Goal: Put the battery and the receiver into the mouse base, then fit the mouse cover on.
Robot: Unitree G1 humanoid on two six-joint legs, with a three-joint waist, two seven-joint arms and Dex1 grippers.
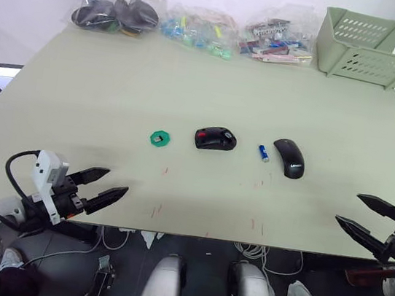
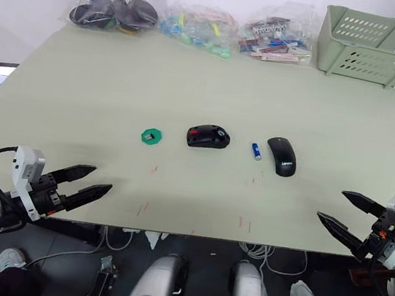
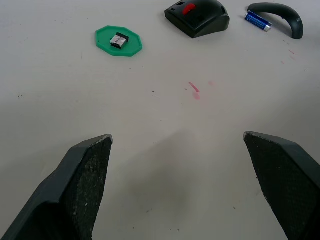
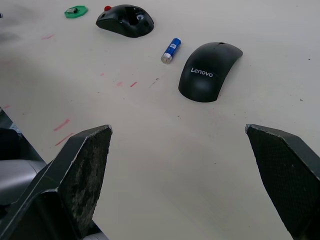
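1. Everything for the job sat in a row near the middle of the pale green table (image 1: 118, 85). From the robot's left: a green disc (image 1: 160, 138), then the mouse base (image 1: 216, 138), the battery (image 1: 263, 153) and the mouse cover (image 1: 289, 158).
2. The receiver (image 3: 119, 40) was lying on top of that green disc, well apart from the base.
3. The base had its insides showing, red bits visible. Nothing was loaded in it that I could see.
4. The battery lay flat between base and cover, just beside the cover but not touching.
5. The cover sat dome-up, white lettering on top.
6. The left gripper (image 1: 101, 187) hung over the near left edge, fingers spread wide, holding nothing.
7. The right gripper (image 1: 366, 217) was same deal at the near right edge: fingers apart, empty.
8. At the far edge were bags of parts (image 1: 196, 28) and a green basket (image 1: 366, 48).
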